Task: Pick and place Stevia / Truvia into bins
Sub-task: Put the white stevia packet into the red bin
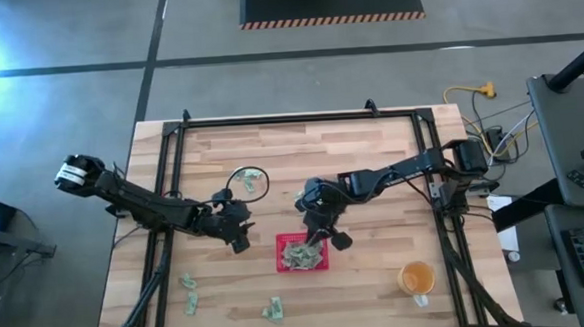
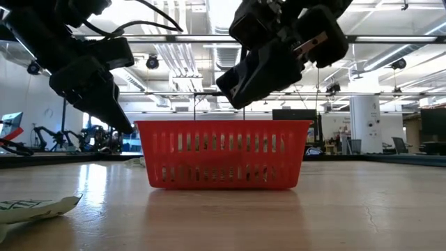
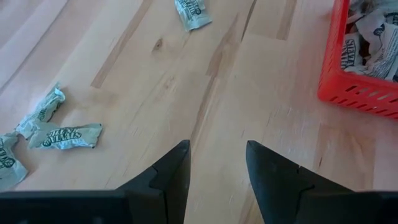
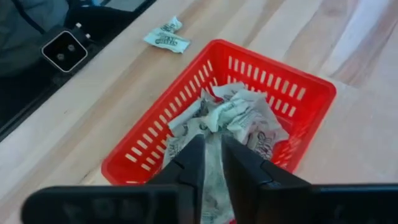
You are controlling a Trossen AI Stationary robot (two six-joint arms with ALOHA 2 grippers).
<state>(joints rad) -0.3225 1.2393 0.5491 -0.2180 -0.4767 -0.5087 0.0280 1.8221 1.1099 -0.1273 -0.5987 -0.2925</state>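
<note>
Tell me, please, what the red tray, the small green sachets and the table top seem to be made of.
The red slotted tray: likely moulded plastic with a slight sheen, judging by its even slots. The crumpled pale green and white sachets: probably matte paper, since they crease. The pale plank table top: wood with visible grain, smooth finish.

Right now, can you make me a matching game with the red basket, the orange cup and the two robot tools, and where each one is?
Things:
1. red basket
2. orange cup
3. left tool
4. right tool

Places:
A. right over the basket
B. open and empty, above the bare table beside the basket
C. holding a heap of packets
D. standing alone, right of the basket in the high view

Pairs: 1-C, 2-D, 3-B, 4-A
</note>
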